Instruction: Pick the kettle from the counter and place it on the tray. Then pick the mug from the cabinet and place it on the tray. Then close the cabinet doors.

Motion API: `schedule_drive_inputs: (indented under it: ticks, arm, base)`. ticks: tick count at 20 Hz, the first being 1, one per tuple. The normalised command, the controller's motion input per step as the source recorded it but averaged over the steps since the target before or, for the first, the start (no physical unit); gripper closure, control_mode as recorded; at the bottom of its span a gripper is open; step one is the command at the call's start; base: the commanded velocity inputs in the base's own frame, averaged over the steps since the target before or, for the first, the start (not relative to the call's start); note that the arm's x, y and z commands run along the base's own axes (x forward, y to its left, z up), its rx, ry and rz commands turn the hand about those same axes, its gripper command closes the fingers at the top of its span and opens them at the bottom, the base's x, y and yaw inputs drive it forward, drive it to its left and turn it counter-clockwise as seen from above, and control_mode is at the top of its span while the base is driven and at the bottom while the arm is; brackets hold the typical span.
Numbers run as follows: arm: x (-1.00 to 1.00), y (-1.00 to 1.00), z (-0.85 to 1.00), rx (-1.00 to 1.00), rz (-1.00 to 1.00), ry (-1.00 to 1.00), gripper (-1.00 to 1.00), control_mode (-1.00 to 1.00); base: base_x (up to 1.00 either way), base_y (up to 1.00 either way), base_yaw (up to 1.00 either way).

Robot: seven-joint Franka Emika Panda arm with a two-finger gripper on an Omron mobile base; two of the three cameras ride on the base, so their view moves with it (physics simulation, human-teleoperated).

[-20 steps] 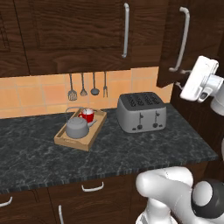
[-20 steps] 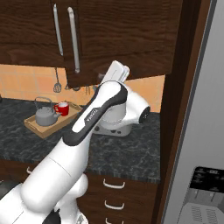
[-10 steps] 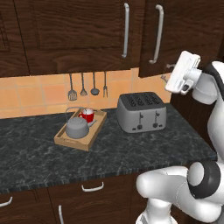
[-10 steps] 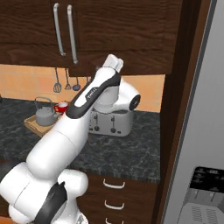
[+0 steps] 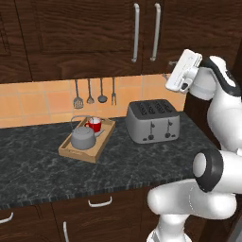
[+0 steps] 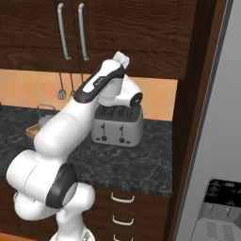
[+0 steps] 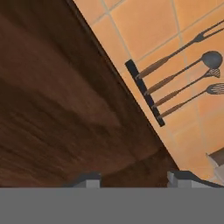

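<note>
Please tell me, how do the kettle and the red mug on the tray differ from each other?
The kettle is grey metal, while the mug is bright red with a white inside. The kettle is squat and wider; the mug is a smaller cylinder. The kettle has a thin arched wire handle over it, the mug has a small red one on its side. The kettle stands nearer the front, the mug behind it towards the wall. Both stand upright in the wooden tray.
</note>
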Motion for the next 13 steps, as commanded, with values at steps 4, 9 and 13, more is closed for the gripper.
schedule_drive_inputs:
  ticks: [4,9,13]
  arm:
    - [0.68,0.27,0.0,0.0,-0.07,0.02,-1.0,-1.0]
    - [0.02,0.31,0.0,0.0,-0.06,0.0,-1.0,-1.0]
    - [0.0,0.25,0.0,0.0,-0.04,0.0,-1.0,-1.0]
  base:
    - [0.0,0.0,0.0]
    - [0.0,0.0,0.0]
    - [0.0,0.0,0.0]
